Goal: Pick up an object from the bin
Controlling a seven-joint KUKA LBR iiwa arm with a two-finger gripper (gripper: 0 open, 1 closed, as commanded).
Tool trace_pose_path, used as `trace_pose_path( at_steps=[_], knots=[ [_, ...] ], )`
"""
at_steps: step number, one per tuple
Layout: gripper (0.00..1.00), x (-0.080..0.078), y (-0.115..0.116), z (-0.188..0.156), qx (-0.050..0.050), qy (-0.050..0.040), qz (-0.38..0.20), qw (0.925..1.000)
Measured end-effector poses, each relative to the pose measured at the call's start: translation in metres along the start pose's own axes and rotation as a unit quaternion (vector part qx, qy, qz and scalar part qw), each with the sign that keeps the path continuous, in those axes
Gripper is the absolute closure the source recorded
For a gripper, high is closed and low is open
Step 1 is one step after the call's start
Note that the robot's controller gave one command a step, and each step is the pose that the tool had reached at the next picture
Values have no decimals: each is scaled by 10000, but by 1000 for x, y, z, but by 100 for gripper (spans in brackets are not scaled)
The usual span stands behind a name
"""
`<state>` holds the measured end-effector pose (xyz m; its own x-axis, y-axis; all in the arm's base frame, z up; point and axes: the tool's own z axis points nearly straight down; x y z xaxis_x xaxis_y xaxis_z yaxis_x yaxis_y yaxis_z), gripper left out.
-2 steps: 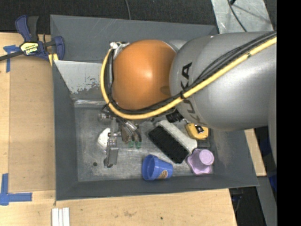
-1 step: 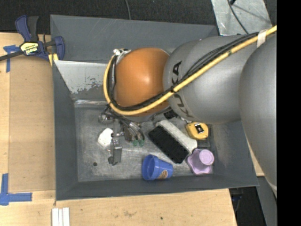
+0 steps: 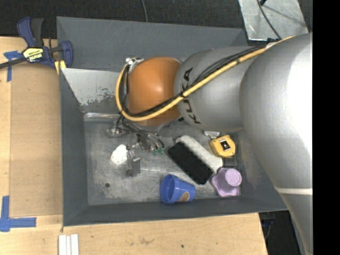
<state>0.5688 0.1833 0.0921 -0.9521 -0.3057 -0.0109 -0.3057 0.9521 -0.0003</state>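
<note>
— White lump: where do you have it?

— Just beside the gripper, on its view-left side and a touch farther up the floor of the bin. I cannot tell you whether the two touch.

— Which way does it point?

— It is a compact, uneven blob. You get no clear long axis and no end that reads as a front.

— Is the gripper apart or together?

— That I cannot tell you. The orange wrist cover sits right above the gripper and hides most of it.

— How much room do you have?

— View-left of the gripper, past the lump, the floor is bare as far as the left wall. Below the gripper, toward the near wall, it is bare too, apart from a few dark specks.

— And the other side?

— Crowded. View-right of the gripper, near it, lies a black-and-white board eraser, its long side running from upper left to lower right. Below and right of the gripper a blue cup lies on its side close to the near wall. Farther right of the gripper, a purple container sits just past the eraser's lower end. A yellow tape measure lies well apart from the gripper, beside the arm.
</note>
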Motion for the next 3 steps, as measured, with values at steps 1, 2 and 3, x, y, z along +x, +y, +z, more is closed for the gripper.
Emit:
trace_pose_path(
  at_steps=[1, 2, 3],
  knots=[
    [0, -9, -9, 25, 14, -45, -787, 9969],
    [0, -6, 7, 21, -3, 3, -1569, 9876],
    [100, -14, -7, 19, -27, -39, -782, 9969]
  ],
)
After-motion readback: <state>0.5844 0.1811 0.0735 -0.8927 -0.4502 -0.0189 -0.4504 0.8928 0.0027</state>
